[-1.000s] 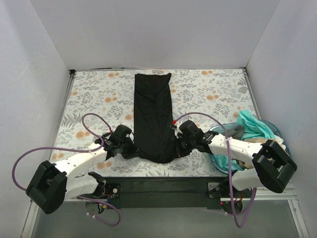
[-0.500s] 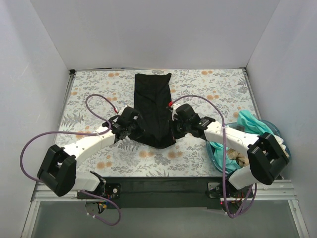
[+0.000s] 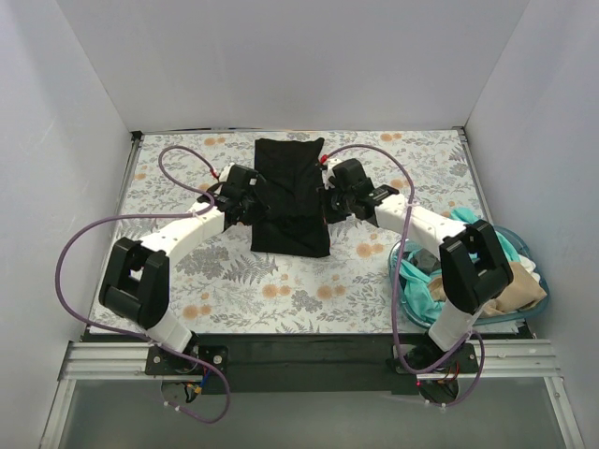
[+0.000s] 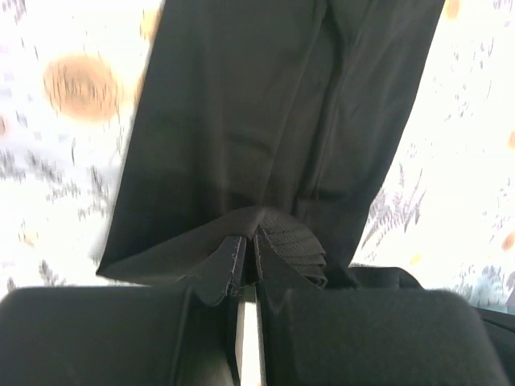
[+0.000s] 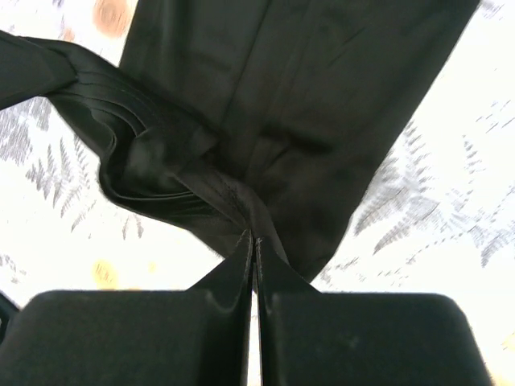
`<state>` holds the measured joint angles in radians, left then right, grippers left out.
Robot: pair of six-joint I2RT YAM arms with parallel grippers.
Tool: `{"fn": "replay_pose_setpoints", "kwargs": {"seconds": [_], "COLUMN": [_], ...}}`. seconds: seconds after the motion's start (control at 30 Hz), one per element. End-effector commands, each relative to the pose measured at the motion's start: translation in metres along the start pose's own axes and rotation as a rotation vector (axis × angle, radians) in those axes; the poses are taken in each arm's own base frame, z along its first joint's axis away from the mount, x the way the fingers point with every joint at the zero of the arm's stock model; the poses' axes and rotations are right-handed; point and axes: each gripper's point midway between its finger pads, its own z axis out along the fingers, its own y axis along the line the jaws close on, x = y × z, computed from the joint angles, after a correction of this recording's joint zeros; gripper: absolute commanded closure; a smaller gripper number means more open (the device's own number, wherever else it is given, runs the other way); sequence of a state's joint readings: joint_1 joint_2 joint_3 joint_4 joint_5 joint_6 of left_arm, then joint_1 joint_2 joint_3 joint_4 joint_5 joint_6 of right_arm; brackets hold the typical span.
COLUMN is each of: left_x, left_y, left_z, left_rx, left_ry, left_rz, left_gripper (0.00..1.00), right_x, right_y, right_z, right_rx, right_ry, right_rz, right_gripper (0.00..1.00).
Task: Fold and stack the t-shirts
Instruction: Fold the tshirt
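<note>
Black t-shirt lies doubled over on the floral table, upper centre of the overhead frame. Left gripper and right gripper are each clamped tight on a pinched fold of it.

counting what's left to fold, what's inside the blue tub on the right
Bunched teal cloth and tan cloth show inside the blue tub. The right arm crosses over it, and whatever lies beneath them is hidden.

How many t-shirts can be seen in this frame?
3: black shirt mid-table, partly folded; teal shirt and tan shirt bunched in the tub at right. More may be buried there.
</note>
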<state>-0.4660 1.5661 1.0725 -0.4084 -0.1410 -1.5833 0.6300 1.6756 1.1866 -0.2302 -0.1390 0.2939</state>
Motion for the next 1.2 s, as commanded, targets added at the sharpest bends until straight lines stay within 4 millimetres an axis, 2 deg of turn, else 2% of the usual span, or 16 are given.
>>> {"fn": "replay_pose_setpoints", "kwargs": {"seconds": [0.0, 0.17, 0.23, 0.27, 0.37, 0.5, 0.7, 0.8, 0.83, 0.9, 0.93, 0.97, 1.0, 1.03, 1.1, 1.17], "left_x": [-0.034, -0.05, -0.057, -0.06, -0.066, -0.07, -0.082, -0.084, -0.084, -0.086, -0.088, -0.091, -0.093, -0.097, -0.098, -0.096], "left_y": [-0.019, -0.03, -0.033, -0.031, -0.029, -0.026, -0.015, -0.014, -0.014, -0.014, -0.013, -0.014, -0.015, -0.017, -0.016, -0.016], "left_z": [0.004, 0.016, 0.022, 0.025, 0.037, 0.051, 0.071, 0.084, 0.086, 0.087, 0.086, 0.083, 0.08, 0.072, 0.063, 0.047], "left_rx": [0.05, 0.062, 0.065, 0.056, 0.043, 0.033, -0.016, -0.015, -0.015, -0.017, -0.02, -0.022, -0.021, -0.013, -0.01, 0.01], "left_ry": [-0.071, -0.092, -0.101, -0.104, -0.103, -0.089, -0.11, -0.091, -0.085, -0.087, -0.09, -0.103, -0.11, -0.126, -0.138, -0.14], "left_rz": [0.025, 0.04, 0.048, 0.045, 0.043, 0.041, 0.044, 0.061, 0.066, 0.075, 0.076, 0.075, 0.072, 0.071, 0.069, 0.061], "left_gripper": [1.0, 1.0, 1.0, 1.0, 1.0, 1.0, 1.0, 0.89, 0.78, 0.56, 0.4, 0.29, 0.25, 0.18, 0.13, 0.11], "right_x": [-0.035, -0.065, -0.067, -0.076, -0.086, -0.093, -0.099, -0.107, -0.108, -0.111, -0.12, -0.121, -0.123, -0.125, -0.126, -0.111], "right_y": [-0.006, -0.016, -0.022, -0.024, -0.034, -0.046, -0.069, -0.081, -0.083, -0.087, -0.082, -0.083, -0.08, -0.076, -0.066, -0.057], "right_z": [0.0, 0.012, 0.02, 0.02, 0.028, 0.04, 0.07, 0.077, 0.078, 0.081, 0.078, 0.075, 0.072, 0.069, 0.056, 0.049], "right_rx": [-0.003, -0.02, -0.013, -0.014, -0.003, -0.001, 0.031, 0.055, 0.046, 0.024, -0.01, -0.02, -0.036, -0.059, -0.089, -0.132], "right_ry": [-0.067, -0.093, -0.086, -0.102, -0.107, -0.102, -0.09, -0.101, -0.101, -0.097, -0.109, -0.099, -0.1, -0.099, -0.105, -0.075], "right_rz": [-0.021, -0.024, -0.018, -0.022, -0.012, 0.004, 0.002, -0.004, -0.002, -0.003, -0.017, -0.014, -0.021, -0.031, -0.039, -0.033], "right_gripper": [0.99, 0.99, 0.99, 0.99, 0.99, 0.99, 0.99, 0.99, 0.97, 0.83, 0.63, 0.54, 0.41, 0.02, 0.02, 0.02]}}
